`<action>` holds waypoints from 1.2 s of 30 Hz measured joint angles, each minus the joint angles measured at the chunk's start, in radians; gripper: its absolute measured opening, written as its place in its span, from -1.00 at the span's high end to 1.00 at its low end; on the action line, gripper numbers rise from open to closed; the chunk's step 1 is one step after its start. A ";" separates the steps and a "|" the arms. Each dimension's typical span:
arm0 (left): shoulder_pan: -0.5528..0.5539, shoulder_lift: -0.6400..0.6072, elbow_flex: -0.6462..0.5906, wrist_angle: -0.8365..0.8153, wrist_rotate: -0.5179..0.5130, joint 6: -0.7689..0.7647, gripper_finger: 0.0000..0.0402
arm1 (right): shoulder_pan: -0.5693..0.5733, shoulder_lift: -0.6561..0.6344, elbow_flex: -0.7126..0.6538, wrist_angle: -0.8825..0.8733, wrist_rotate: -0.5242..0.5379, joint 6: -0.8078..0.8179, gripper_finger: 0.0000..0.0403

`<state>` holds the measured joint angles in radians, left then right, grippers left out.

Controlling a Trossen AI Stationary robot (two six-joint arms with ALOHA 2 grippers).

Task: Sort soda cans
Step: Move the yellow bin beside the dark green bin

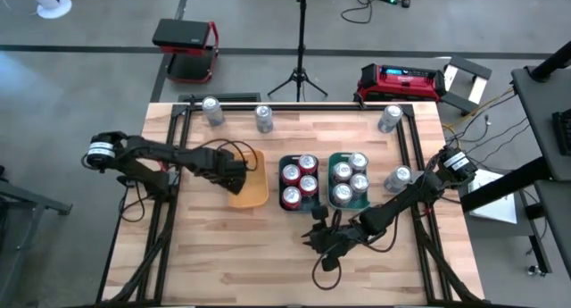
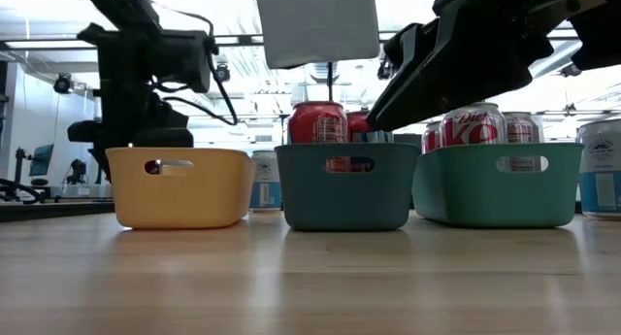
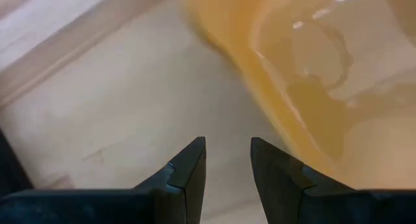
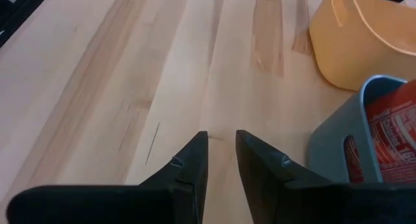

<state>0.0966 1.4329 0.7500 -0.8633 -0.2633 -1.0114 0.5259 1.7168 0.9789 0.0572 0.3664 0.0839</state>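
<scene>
left end effector (image 1: 239, 176) hung at the empty yellow tray's (image 1: 257, 194) edge, fingers slightly parted, nothing held | right end effector (image 1: 319, 239) low over bare bench (image 1: 223, 263), fingers nearly together, empty | soda cans (image 1: 300, 178): sorted ones filled the two trays just beyond the right end effector; four loose ones (image 1: 212, 110) stood well beyond, probably awaiting pickup

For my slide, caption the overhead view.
Left gripper over yellow tray, right gripper near filled trays; four cans remain.
</scene>
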 joint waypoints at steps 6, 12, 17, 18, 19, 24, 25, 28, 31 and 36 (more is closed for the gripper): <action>0.030 0.007 0.012 0.014 -0.018 -0.012 0.47 | 0.000 0.000 -0.008 0.000 0.000 0.010 0.62; 0.033 0.007 0.030 0.056 -0.074 -0.012 0.47 | 0.000 0.000 -0.015 0.002 0.000 0.002 0.56; 0.047 0.007 0.040 0.053 -0.069 0.008 0.47 | 0.000 0.000 -0.018 0.004 0.000 -0.003 0.52; 0.049 0.007 0.042 0.045 -0.062 0.011 0.47 | 0.000 0.000 -0.018 0.004 0.000 -0.003 0.52; 0.049 0.007 0.045 0.034 -0.055 0.017 0.47 | 0.000 0.000 -0.018 0.004 0.000 -0.004 0.51; 0.049 -0.001 0.116 -0.064 -0.041 0.036 0.47 | 0.000 0.000 -0.018 0.006 0.000 -0.008 0.54; 0.047 -0.006 0.141 -0.086 -0.041 0.047 0.47 | 0.000 0.000 -0.018 0.006 0.000 -0.009 0.55; 0.038 -0.026 0.230 -0.139 -0.043 0.075 0.47 | 0.000 0.000 -0.018 0.008 0.000 -0.009 0.58; 0.021 -0.045 0.313 -0.144 -0.042 0.098 0.47 | 0.000 0.000 -0.018 0.008 0.000 -0.009 0.59; -0.048 -0.038 0.389 -0.142 -0.034 0.108 0.47 | 0.000 0.000 -0.018 0.007 0.000 -0.007 0.57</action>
<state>0.0491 1.3947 1.1394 -1.0053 -0.2976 -0.9037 0.5259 1.7168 0.9607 0.0647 0.3668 0.0769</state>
